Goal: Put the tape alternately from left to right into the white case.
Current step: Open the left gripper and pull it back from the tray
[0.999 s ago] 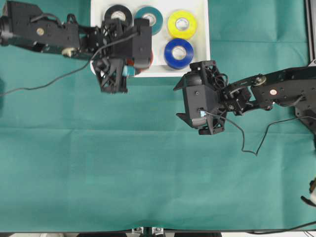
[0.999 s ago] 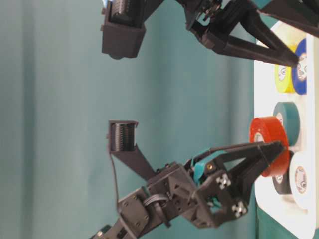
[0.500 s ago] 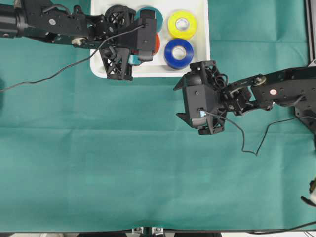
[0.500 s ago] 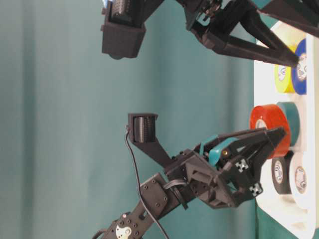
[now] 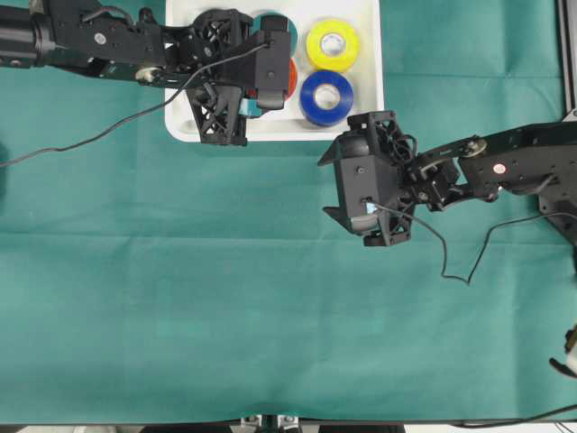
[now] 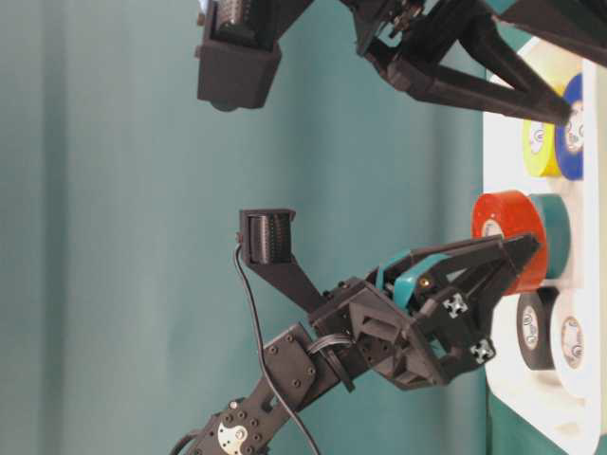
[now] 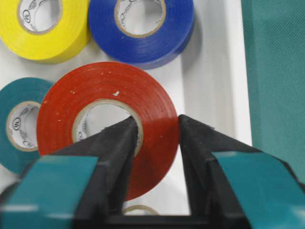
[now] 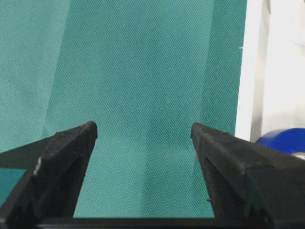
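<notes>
My left gripper (image 7: 157, 126) is shut on the red-orange tape (image 7: 102, 93), one finger inside its pale core and one on the outer wall. It holds the roll over the middle of the white case (image 5: 270, 127), a little above the floor, next to the teal roll (image 6: 555, 237). In the case lie the yellow roll (image 5: 332, 45) and blue roll (image 5: 326, 97) on the right, and the black roll (image 6: 533, 327) and white roll (image 6: 572, 341) on the left. My right gripper (image 8: 144, 131) is open and empty over the green cloth, just off the case's front right corner.
Green cloth (image 5: 225, 298) covers the whole table. The left arm (image 5: 99, 45) and its cable reach in from the upper left over the case. The right arm (image 5: 505, 167) comes in from the right edge.
My left gripper has carried the red-orange tape from the case's front rim further in, over the middle of the case, and lower. The right arm has stayed still.
</notes>
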`<control>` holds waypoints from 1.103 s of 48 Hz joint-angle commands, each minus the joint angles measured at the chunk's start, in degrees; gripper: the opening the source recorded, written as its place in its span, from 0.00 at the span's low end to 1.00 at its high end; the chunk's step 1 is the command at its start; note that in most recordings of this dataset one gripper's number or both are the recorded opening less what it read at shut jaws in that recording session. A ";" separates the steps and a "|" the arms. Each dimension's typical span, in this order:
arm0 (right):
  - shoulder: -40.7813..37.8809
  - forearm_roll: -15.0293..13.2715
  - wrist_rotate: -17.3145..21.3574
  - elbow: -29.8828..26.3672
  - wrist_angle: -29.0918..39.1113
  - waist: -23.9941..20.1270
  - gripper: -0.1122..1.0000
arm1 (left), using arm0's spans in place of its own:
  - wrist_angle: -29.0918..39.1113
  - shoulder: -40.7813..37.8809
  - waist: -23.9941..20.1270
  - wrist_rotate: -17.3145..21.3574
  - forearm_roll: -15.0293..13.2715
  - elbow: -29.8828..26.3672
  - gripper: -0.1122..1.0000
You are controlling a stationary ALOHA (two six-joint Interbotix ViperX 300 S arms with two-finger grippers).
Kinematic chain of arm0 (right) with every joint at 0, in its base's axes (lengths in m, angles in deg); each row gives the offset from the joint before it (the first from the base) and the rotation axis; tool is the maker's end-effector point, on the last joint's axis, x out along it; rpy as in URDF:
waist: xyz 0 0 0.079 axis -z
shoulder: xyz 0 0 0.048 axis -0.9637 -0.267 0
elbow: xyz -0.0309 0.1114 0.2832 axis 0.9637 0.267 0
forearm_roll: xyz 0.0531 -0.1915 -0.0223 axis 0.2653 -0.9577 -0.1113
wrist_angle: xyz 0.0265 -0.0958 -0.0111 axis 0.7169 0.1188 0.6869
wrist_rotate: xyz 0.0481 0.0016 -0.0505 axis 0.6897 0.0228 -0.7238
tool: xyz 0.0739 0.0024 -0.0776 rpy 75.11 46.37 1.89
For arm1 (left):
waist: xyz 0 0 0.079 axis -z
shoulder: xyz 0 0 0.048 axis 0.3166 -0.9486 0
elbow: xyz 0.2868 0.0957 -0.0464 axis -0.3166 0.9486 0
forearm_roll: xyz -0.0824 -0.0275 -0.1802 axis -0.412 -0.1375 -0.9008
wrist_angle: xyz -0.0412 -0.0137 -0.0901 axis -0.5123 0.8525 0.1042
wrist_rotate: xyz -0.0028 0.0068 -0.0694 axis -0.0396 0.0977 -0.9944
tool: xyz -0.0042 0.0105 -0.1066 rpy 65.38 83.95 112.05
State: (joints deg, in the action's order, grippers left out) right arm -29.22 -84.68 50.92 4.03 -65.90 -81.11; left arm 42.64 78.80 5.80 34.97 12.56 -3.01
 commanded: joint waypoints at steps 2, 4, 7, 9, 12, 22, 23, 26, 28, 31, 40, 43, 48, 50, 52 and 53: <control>0.79 -0.18 0.09 -0.44 -0.35 -0.09 0.88 | -0.26 1.41 0.18 -0.09 -0.09 -0.79 0.18; 0.88 -0.26 0.00 -0.44 -0.35 -0.09 0.88 | -0.26 1.58 0.26 -0.09 -0.09 -0.62 0.25; 0.88 -0.18 0.09 -0.44 -0.26 -0.09 0.88 | -0.26 1.67 0.44 -0.09 -0.09 -0.44 0.40; 0.79 -0.26 0.09 -0.44 -0.35 -0.09 0.88 | -0.26 1.85 0.53 -0.09 -0.09 -0.35 0.51; 0.79 -0.26 0.09 -0.44 -0.26 -0.09 0.88 | -0.26 2.20 0.70 -0.09 -0.09 0.00 0.68; 0.88 -0.18 0.00 -0.44 -0.35 -0.09 0.88 | -0.26 2.90 0.79 -0.09 -0.09 0.88 0.89; 0.79 -0.26 0.09 -0.44 -0.26 -0.09 0.88 | -0.26 2.90 0.88 -0.09 -0.09 0.88 0.89; 0.88 -0.18 0.00 -0.44 -0.35 -0.09 0.88 | -0.26 3.16 0.97 -0.09 -0.09 1.05 0.90; 0.79 -0.18 0.09 -0.44 -0.35 -0.09 0.88 | -0.18 3.43 1.05 -0.09 -0.09 1.23 0.90; 0.79 -0.18 0.09 -0.44 -0.26 -0.09 0.88 | -0.18 3.87 1.32 -0.09 -0.09 1.58 0.89; 0.79 -0.18 0.09 -0.44 -0.35 -0.09 0.88 | -0.18 6.06 2.90 -0.09 -0.09 2.90 0.89; 0.79 -0.26 0.09 -0.44 -0.35 -0.09 0.88 | -0.18 6.86 3.78 -0.09 -0.09 3.60 0.89; 0.88 -0.18 0.09 -0.44 -0.26 -0.09 0.88 | -0.18 8.09 5.45 -0.18 -0.18 4.92 0.89; 0.88 -0.18 0.00 -0.53 -0.35 -0.09 0.88 | -0.09 8.88 6.24 -0.18 -0.18 5.54 0.89; 0.88 -0.26 0.00 -0.53 -0.35 -0.09 0.88 | -0.18 9.40 6.94 -0.18 -0.18 6.06 0.89; 0.88 -0.18 0.09 -0.53 -0.35 -0.09 0.88 | -0.18 9.67 7.29 -0.26 -0.18 6.24 0.89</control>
State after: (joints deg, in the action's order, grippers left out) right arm -29.22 -84.77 50.92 4.03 -65.90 -81.11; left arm 42.64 85.75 11.95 34.88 12.56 3.23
